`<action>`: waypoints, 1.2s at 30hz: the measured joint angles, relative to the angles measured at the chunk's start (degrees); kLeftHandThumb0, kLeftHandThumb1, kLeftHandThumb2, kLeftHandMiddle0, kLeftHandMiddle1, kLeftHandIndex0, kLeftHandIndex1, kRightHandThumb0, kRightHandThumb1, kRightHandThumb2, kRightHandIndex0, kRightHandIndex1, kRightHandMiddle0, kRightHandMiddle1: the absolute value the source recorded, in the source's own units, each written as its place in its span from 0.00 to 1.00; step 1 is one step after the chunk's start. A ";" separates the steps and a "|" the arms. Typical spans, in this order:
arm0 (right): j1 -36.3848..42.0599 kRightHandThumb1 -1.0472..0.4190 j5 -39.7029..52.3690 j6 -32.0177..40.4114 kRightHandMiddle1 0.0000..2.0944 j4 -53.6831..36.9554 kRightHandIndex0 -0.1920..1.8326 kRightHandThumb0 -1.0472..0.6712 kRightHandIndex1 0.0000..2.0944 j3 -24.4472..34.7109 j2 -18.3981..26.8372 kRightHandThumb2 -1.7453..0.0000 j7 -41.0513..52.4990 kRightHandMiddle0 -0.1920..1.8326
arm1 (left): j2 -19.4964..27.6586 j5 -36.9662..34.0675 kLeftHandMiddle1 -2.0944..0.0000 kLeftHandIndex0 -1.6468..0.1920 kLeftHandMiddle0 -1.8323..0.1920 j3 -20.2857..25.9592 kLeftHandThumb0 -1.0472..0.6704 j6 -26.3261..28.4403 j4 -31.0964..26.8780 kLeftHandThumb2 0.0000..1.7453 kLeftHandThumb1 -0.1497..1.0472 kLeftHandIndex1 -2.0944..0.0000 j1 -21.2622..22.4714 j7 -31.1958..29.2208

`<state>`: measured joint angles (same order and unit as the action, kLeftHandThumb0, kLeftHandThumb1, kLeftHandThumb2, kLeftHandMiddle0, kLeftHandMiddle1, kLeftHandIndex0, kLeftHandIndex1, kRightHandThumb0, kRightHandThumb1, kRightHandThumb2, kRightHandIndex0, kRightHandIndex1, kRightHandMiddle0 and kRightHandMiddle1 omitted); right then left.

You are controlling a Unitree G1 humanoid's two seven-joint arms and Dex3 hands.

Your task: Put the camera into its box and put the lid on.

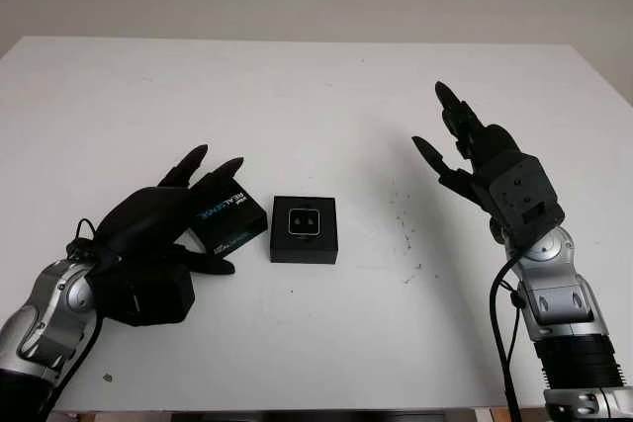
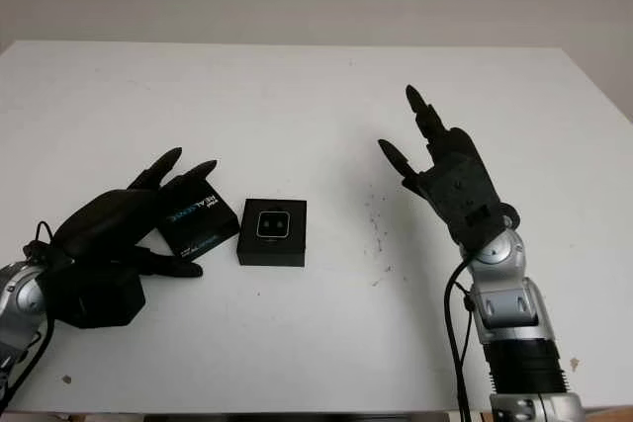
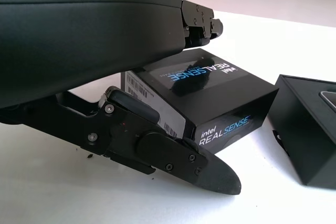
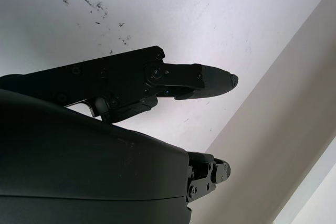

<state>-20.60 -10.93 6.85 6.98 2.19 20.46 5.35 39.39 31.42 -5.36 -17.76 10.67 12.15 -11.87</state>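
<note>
Left eye view. The camera [image 1: 303, 219] is sitting in the open box [image 1: 305, 230], just beside the left hand [image 1: 163, 229] on its inner side. The lid [image 1: 228, 216], printed black card, is lying on the table [image 1: 316, 96] between that hand's fingers [image 1: 220, 175] and thumb, which are bracketing it without closing; the hand is holding nothing. The lid is probably light, stiff and smooth, so it is best pinched across two opposite side walls.

Right eye view. The right hand [image 2: 443, 180] is hovering released above bare table, well apart from the box. Open surface is lying round the box except on its left, and every table edge is far from it, so room for carrying the lid across looks ample.

Left wrist view. The lid [image 3: 202, 100] is standing close under the upper fingers [image 3: 202, 20], its barcode end facing the thumb [image 3: 173, 156], which is lying low along the table in front of it. Whether any finger is touching it cannot be told. The corner of the box [image 3: 307, 129] is showing just beyond the lid. The sharp card edges may slip under a shallow pinch.

Right wrist view. One finger [image 4: 186, 80] is extending over speckled table, gripping nothing.
</note>
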 measured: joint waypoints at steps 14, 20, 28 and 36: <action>0.00 0.00 -0.94 0.01 0.03 0.02 0.15 0.30 0.03 -0.68 0.00 0.79 -0.48 0.14 | -1.41 -7.51 0.91 0.74 0.78 -0.16 0.28 -1.80 1.53 0.04 0.94 0.93 0.43 -2.49; 0.00 0.00 -0.73 0.14 0.03 0.02 0.14 0.30 0.03 -0.66 0.00 0.79 -0.60 0.14 | -1.86 -9.39 0.56 0.68 0.82 -0.10 0.38 -4.94 3.17 0.03 0.98 0.85 0.43 -1.48; 0.10 0.00 -0.14 0.33 0.03 0.02 0.14 0.31 0.03 -0.63 0.01 0.79 -0.33 0.14 | -2.69 -7.29 0.37 0.72 0.76 -0.08 0.51 -11.95 7.23 0.04 1.00 0.53 0.50 5.57; 0.25 0.00 -0.12 0.49 0.03 0.02 0.14 0.31 0.03 -0.63 0.00 0.79 -0.34 0.14 | -3.50 -2.48 0.27 0.76 0.80 -0.09 0.53 -13.09 8.26 0.03 0.99 0.42 0.74 11.33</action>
<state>-20.35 -11.04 7.34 6.99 1.56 20.47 5.01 35.88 28.94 -5.45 -30.85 18.93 12.89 -0.54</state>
